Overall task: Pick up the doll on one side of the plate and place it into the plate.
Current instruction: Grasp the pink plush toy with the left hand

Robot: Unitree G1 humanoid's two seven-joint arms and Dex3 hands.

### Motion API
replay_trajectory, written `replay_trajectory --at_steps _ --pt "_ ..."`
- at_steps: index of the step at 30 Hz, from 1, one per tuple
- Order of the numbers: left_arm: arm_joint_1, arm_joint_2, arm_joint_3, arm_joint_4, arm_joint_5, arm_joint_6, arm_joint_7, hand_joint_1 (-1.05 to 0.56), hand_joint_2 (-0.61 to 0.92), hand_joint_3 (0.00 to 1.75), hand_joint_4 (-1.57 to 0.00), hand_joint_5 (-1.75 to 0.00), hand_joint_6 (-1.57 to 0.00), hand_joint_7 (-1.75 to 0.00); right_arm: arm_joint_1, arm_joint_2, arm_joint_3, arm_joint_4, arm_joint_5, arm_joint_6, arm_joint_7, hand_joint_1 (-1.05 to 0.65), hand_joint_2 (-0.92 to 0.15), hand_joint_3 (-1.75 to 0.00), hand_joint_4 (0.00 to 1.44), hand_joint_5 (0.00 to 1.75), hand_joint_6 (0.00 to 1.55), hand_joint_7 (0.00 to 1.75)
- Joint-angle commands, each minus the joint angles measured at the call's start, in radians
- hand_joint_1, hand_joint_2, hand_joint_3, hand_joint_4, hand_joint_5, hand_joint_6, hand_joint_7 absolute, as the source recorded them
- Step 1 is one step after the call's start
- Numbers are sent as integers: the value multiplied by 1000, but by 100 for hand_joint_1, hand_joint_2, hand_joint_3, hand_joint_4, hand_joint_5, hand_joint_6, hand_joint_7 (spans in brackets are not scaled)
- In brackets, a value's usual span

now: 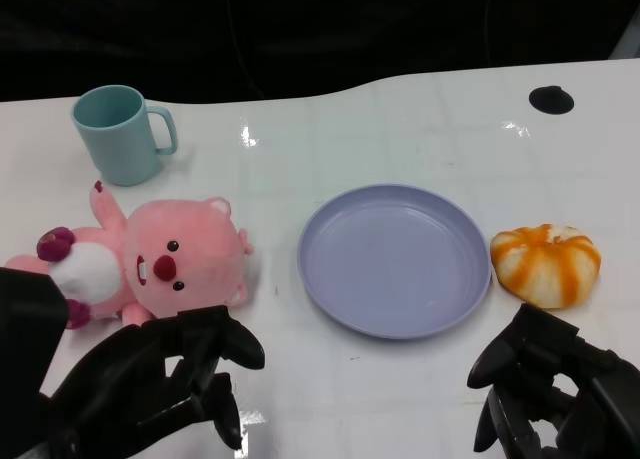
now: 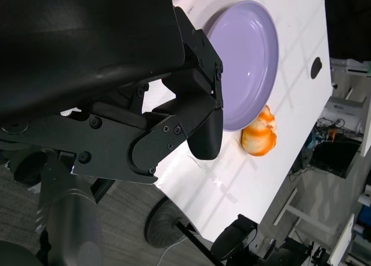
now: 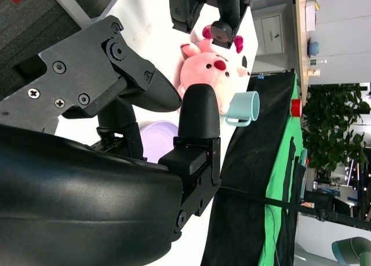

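Observation:
A pink plush doll (image 1: 165,264) with a white belly lies on its back left of the lilac plate (image 1: 395,259), close to the rim but apart from it. Right of the plate lies an orange-and-white pumpkin-shaped plush (image 1: 545,264). My left hand (image 1: 160,379) hovers just in front of the pink doll, fingers apart and holding nothing. In front of the orange plush is my right hand (image 1: 545,389), its fingers hanging loosely with nothing in them. The right wrist view shows the pink doll (image 3: 214,75) beyond my fingers. The plate holds nothing.
A teal mug (image 1: 120,134) stands behind the pink doll at the back left. A small black round fitting (image 1: 551,100) sits on the white table near its far right edge. Beyond the far edge all is dark.

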Motion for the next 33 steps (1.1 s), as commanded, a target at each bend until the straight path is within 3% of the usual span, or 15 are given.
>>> replay_trajectory --at_steps 1,7,11,14,16,19,26,33 --pt "6 -17 37 -1 -21 -32 -3 -25 61 102 -62 -156 -68 -125 -4 -3 -8 8 -8 -19 -3 -20 -56 -123 61 175 49 158" --pt "11 -73 99 19 -93 -83 -19 -26 66 88 -62 -139 -66 -105 -5 0 -4 6 0 -7 -3 -19 -57 -124 61 175 49 158" --pt "14 -86 122 4 -85 -130 -10 -37 87 40 -63 -126 -69 -83 -4 3 0 4 0 -7 -5 -19 -56 -124 61 175 49 158" --pt "20 -87 130 -9 -67 -174 -6 -43 92 25 -58 -118 -65 -71 -3 4 4 2 -4 -9 -6 -19 -56 -124 61 175 49 158" --pt "22 -86 131 -14 -53 -207 -6 -44 92 24 -57 -116 -64 -68 -3 5 6 2 -9 -12 -8 -19 -56 -124 61 175 49 158" --pt "22 -70 134 -21 11 -301 -15 -51 92 21 -50 -101 -57 -50 -6 5 11 4 -18 -15 -10 -19 -56 -124 61 175 49 158" --pt "5 -5 142 38 232 -595 -23 -59 92 15 -20 -83 -39 -24 -10 12 10 6 -8 -13 -7 -19 -56 -124 61 175 49 158" --pt "0 67 163 37 402 -691 16 -62 92 4 -5 -72 -29 -11 -9 13 14 2 -16 -16 -10 -20 -55 -124 61 175 49 157"
